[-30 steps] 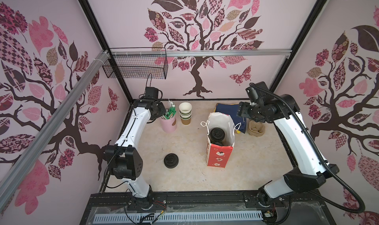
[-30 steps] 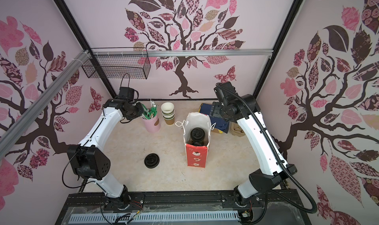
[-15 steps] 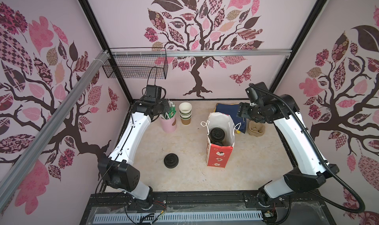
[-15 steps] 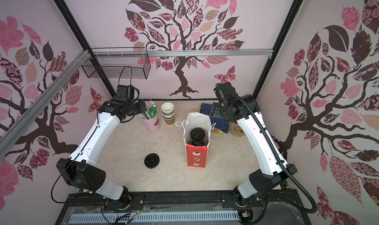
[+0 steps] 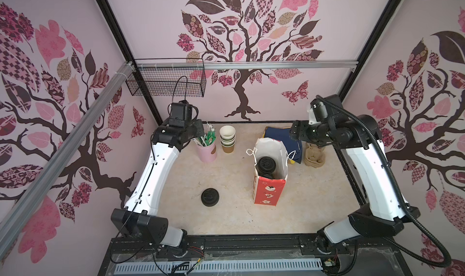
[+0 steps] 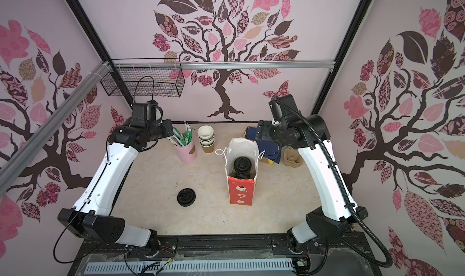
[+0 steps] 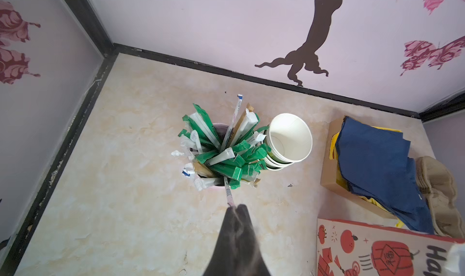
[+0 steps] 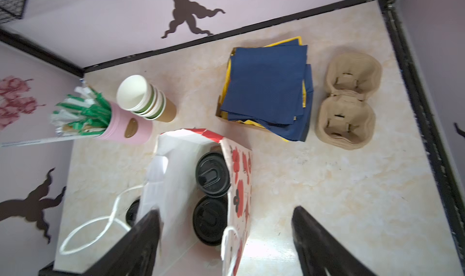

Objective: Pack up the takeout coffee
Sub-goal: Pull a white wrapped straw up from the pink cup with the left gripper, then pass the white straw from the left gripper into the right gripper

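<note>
The takeout coffee, two cups with black sip lids (image 8: 212,172) (image 8: 210,219), stands inside an upright red and white paper bag (image 5: 266,194) at mid table. One lid (image 5: 266,164) (image 6: 242,164) shows through the bag's mouth in both top views. My right gripper (image 8: 225,210) hangs open above the bag's far end, and its jaws hold nothing. My left gripper (image 7: 236,206) is shut on the end of a thin white wrapped straw (image 7: 229,194). The straw's other end still sits in the pink cup (image 5: 207,151).
A stack of empty paper cups (image 5: 227,136) stands beside the pink cup. Blue napkins (image 8: 266,91) in a box and a brown pulp cup carrier (image 8: 348,101) lie at the back right. A squat stack of black lids (image 5: 210,197) sits front left. A wire basket (image 5: 166,83) hangs on the back wall.
My left arm has swung its elbow outward and drawn the gripper up from the pink cup, with the straw pinched. The right arm has barely moved.
</note>
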